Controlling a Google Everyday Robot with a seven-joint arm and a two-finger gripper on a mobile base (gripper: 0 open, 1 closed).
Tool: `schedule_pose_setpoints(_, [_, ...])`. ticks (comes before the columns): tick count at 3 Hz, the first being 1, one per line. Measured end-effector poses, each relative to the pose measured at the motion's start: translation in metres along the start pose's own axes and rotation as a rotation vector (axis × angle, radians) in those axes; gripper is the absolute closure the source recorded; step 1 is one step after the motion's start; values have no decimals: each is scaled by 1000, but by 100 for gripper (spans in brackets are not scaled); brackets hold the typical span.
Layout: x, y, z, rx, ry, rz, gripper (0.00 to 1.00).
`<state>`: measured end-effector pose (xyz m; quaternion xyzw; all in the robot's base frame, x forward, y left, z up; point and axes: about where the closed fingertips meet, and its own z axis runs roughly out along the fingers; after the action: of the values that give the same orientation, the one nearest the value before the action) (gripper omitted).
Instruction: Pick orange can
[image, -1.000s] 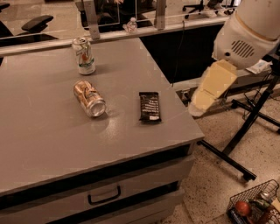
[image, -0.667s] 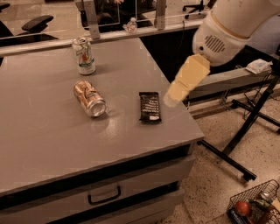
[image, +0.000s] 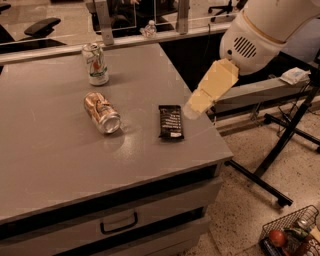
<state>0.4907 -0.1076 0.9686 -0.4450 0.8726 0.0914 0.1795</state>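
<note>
While the reach toward the target is, by my judgement, the step in hand, the holdings stand as follows.

Item 1, my gripper (image: 193, 109): pale, hanging over the table's right edge, at 3 o'clock of the table's middle, on the end of my white arm (image: 265, 30), which enters from 1 o'clock. Nothing is seen in it; whether it is released or clenched I cannot tell.

Item 2, the orange can (image: 102, 112): copper-orange body, silver end facing 5 o'clock, lying on its side near the middle of the grey table (image: 50, 160). It sits at 9 o'clock of my gripper, well apart from it, touching no other item.

Item 3, white can (image: 95, 63): upright, green and orange print, at 12 o'clock of the orange can, apart from it. Not wanted.

Item 4, dark snack bar (image: 170, 121): flat, at 3 o'clock of the orange can, between it and my gripper.

Item 5, wire basket (image: 287, 220): on the floor at 5 o'clock, off the table.

Progress, by judgement: pick not begun, no contact with the can. The next move calls for carrying my gripper toward 9 o'clock, over the snack bar without brushing it. It then lowers with the grasp set across the can's round body, since a can on its side may roll if nudged from one side only.
</note>
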Motion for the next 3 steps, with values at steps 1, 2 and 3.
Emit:
schedule_pose_setpoints(1, [-35, 20, 16, -82, -36, -24, 0])
schedule_pose_setpoints(2, [-70, 44, 37, -144, -39, -20, 0])
schedule_pose_setpoints(3, [-109, 73, 63, -150, -5, -5, 0])
